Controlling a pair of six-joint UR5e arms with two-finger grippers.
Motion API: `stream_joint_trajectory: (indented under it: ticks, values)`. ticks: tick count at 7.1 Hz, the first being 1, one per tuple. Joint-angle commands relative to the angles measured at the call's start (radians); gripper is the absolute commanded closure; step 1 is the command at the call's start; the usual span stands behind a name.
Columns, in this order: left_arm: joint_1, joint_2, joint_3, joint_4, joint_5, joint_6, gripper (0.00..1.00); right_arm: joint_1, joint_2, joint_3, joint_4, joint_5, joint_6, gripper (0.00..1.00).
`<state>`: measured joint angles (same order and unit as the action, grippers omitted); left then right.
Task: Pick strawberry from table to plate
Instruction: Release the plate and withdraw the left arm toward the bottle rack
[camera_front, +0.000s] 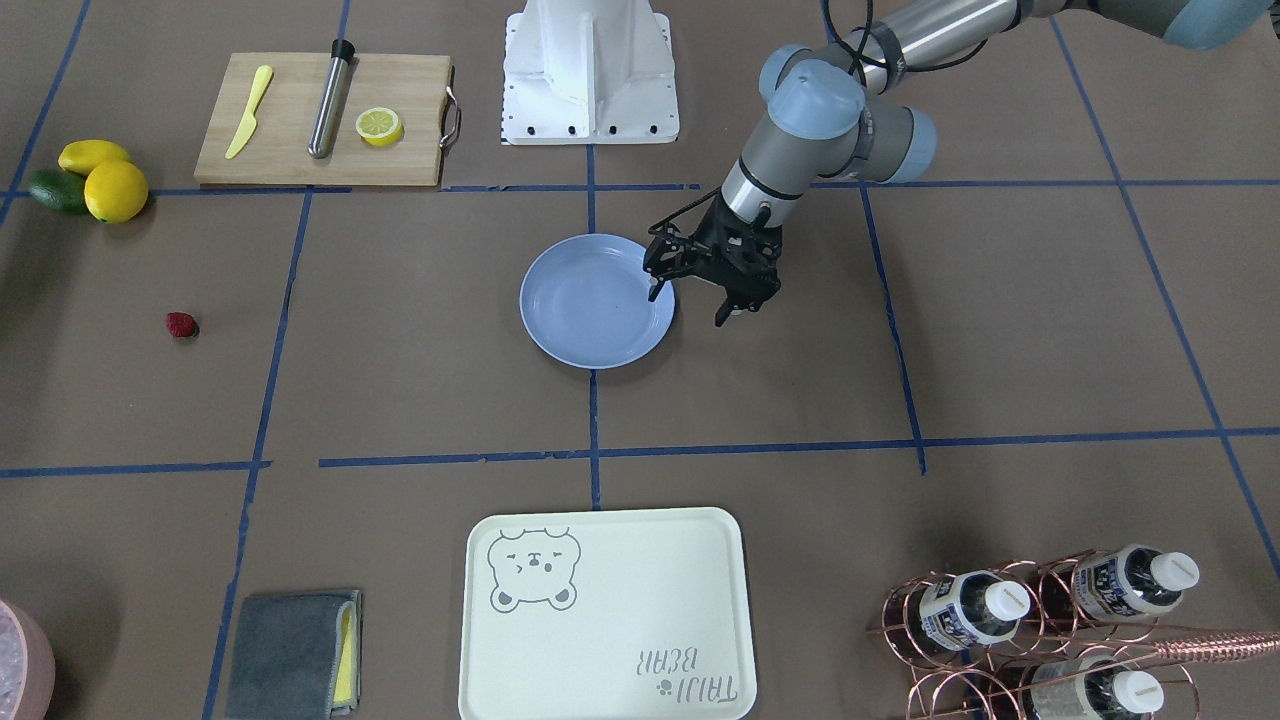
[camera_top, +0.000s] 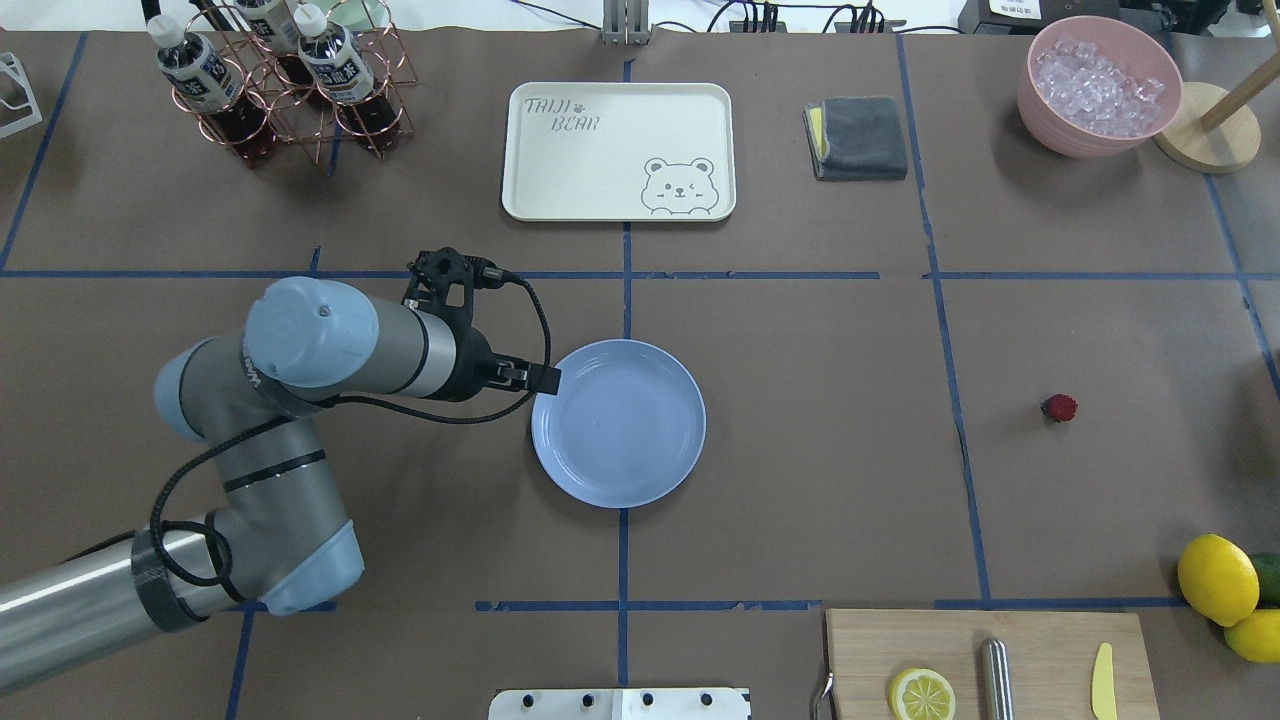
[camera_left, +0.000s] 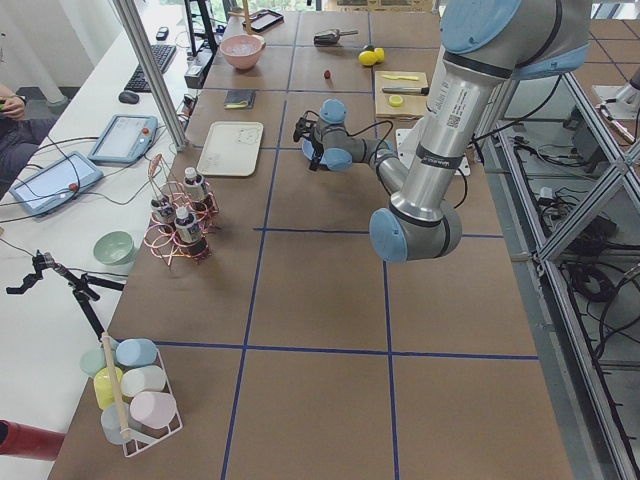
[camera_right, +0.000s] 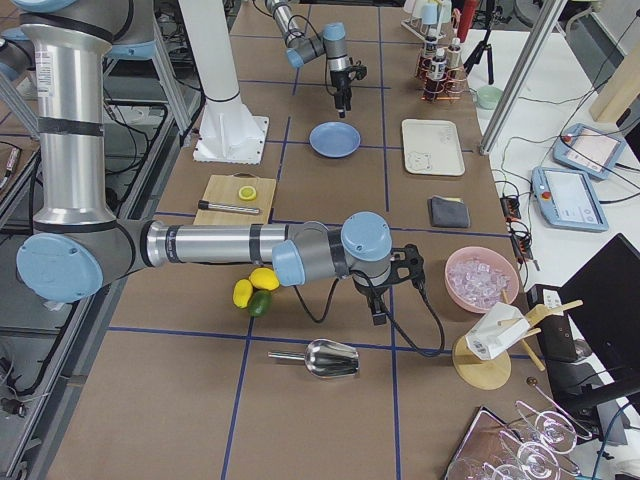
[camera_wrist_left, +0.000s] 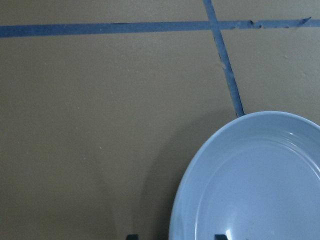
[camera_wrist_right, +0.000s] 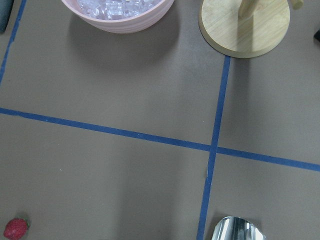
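The strawberry (camera_front: 181, 324) is a small dark-red berry lying alone on the brown paper table (camera_front: 1000, 320), far from the plate; it also shows in the overhead view (camera_top: 1059, 407) and at the bottom left corner of the right wrist view (camera_wrist_right: 16, 228). The light-blue plate (camera_front: 597, 300) sits mid-table with nothing in it. My left gripper (camera_front: 688, 307) is open, its fingertips (camera_wrist_left: 219, 236) straddling the plate's rim (camera_wrist_left: 180, 210). My right gripper (camera_right: 379, 303) hangs low over the table near the strawberry's area; it is open.
A wooden cutting board (camera_front: 320, 120) holds a yellow knife, a metal rod and a lemon half. Two lemons and an avocado (camera_front: 90, 175) lie beside it. The bear-print tray (camera_front: 605, 610), bottle rack (camera_front: 1040, 620), grey cloth (camera_front: 290, 650), ice bowl (camera_top: 1100, 85) and metal scoop (camera_right: 330, 358) ring the table.
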<state>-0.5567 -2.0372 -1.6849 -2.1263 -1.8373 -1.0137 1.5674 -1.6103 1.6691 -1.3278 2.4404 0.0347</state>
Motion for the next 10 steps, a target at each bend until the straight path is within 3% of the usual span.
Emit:
stream_joint_trajectory:
  ticks: [1,2,3,4,5,6,8,10]
  values:
    - [-0.176,0.061,-0.157,0.231,-0.048,0.311,0.00,-0.038,0.009,0.030,0.130,0.003,0.008,0.00]
    - [-0.294,0.090,-0.192,0.303,-0.049,0.454,0.00,-0.070,0.012,0.038,0.216,0.003,0.101,0.00]
    - [-0.440,0.142,-0.187,0.309,-0.160,0.477,0.00,-0.099,0.004,0.040,0.252,0.006,0.164,0.00]
    - [-0.591,0.219,-0.138,0.306,-0.363,0.541,0.00,-0.137,0.004,0.041,0.254,0.005,0.174,0.00]
    - [-0.682,0.306,-0.122,0.318,-0.413,0.728,0.00,-0.164,0.012,0.047,0.253,-0.001,0.195,0.00]
    - [-0.736,0.360,-0.072,0.404,-0.415,0.824,0.00,-0.199,0.023,0.076,0.237,-0.006,0.238,0.00]
    - [-0.964,0.368,-0.004,0.592,-0.415,1.191,0.00,-0.312,0.067,0.138,0.173,-0.078,0.383,0.00]
    - [-1.068,0.425,-0.010,0.678,-0.454,1.273,0.00,-0.436,0.090,0.248,0.047,-0.165,0.523,0.00]
